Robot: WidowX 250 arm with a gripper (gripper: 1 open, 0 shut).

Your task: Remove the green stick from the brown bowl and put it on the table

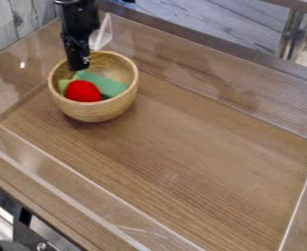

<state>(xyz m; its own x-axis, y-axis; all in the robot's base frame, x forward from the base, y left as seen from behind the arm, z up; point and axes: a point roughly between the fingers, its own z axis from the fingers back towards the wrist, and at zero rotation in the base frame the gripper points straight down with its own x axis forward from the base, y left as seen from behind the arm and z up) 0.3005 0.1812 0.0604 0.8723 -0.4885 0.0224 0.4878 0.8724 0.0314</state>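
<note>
Nothing is done yet: the stick [110,86] lies in the bowl [95,106] beside a red ball [81,91], the gripper [77,65] hangs closed and empty above the rim, and the surface [195,157] awaits.

I see the table [208,147] as brown wood-grain with a smooth, slightly glossy sheen, and its low walls [142,211] look like clear, shiny plastic. The bowl [97,108] looks like pale tan wood, smooth and matt. The stick [113,87] inside reads as matt light green, the ball [81,91] as matt red. My gripper [77,63] looks black and dull.
</note>
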